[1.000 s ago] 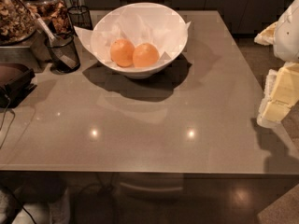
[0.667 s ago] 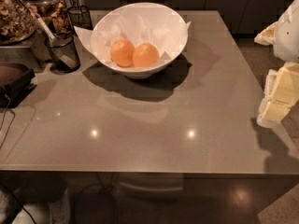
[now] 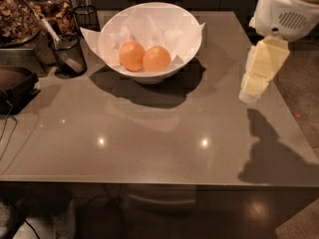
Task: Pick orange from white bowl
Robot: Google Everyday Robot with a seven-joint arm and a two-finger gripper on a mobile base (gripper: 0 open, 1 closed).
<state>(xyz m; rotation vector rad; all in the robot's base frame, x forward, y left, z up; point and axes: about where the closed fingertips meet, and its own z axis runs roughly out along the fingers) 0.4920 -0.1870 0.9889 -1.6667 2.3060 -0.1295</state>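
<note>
1. A glossy grey desk (image 3: 149,148) fills most of the view, with two small bright light spots on it.
2. A black mesh cup (image 3: 67,56) stands at the left rear and holds a pale-handled utensil (image 3: 50,29) that leans left.
3. A second black mesh cup (image 3: 87,15) stands behind the first.
4. A container of brown dried pieces (image 3: 15,16) sits in the far left corner.
5. A dark rounded object (image 3: 15,86) lies at the left edge, with a thin cable (image 3: 6,133) trailing forward from it.
6. The gripper (image 3: 251,86) hangs over the desk's right edge.
</note>
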